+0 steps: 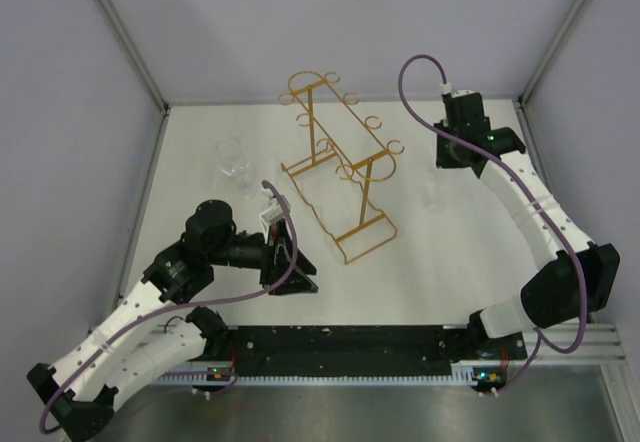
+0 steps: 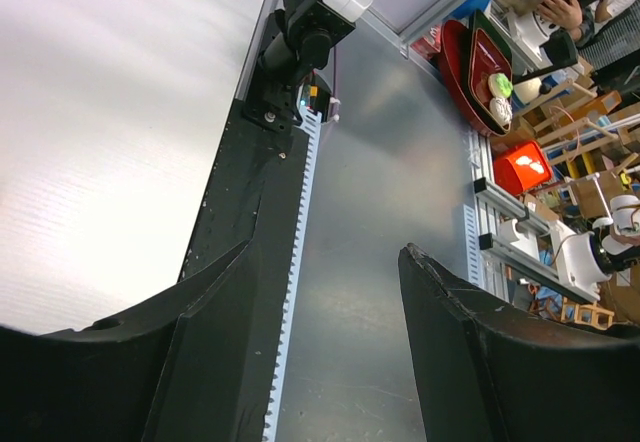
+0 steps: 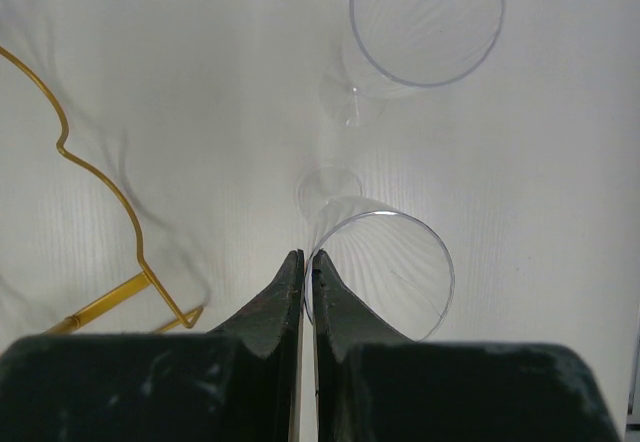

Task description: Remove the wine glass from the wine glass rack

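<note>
top view: a matte white tabletop (image 1: pixel 420 282), walled by pale lilac panels (image 1: pixel 60 112), carries the thin gold wire wine glass rack (image 1: pixel 340 167) at centre.
left wrist view: the left gripper (image 2: pixel 325 252) is released, holding nothing, over a grey metal sheet (image 2: pixel 390 162).
right wrist view: the right gripper (image 3: pixel 307 257) is clenched, its tips at the rim of the clear stemmed wine glass (image 3: pixel 390 262), which is off the rack, near its wavy base.

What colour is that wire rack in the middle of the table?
Gold-orange; the wine glass rack shows best in the top external view.
</note>
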Robot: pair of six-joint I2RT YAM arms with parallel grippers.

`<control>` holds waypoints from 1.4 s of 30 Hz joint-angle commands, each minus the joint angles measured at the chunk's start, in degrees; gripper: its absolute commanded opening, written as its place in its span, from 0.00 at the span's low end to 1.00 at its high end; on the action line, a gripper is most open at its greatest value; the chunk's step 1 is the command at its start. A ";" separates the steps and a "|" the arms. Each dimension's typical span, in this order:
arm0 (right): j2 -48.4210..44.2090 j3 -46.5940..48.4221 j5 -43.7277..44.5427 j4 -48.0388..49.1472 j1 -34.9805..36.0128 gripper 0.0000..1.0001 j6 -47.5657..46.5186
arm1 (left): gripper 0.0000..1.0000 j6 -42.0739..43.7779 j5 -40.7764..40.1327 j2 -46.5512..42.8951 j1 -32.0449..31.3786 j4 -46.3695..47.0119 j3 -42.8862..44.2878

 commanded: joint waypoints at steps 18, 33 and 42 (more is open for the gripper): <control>1.79 2.07 1.55 2.71 -0.87 0.12 -0.83 | 0.63 2.40 1.58 0.15 -0.07 4.14 -1.08; -0.40 5.14 1.91 0.69 -0.87 0.32 -0.83 | 0.64 3.19 2.81 0.24 -0.07 4.14 -0.64; -5.68 7.61 -0.20 -0.80 -0.78 0.39 0.04 | 0.64 2.75 1.49 0.24 -0.07 4.14 0.06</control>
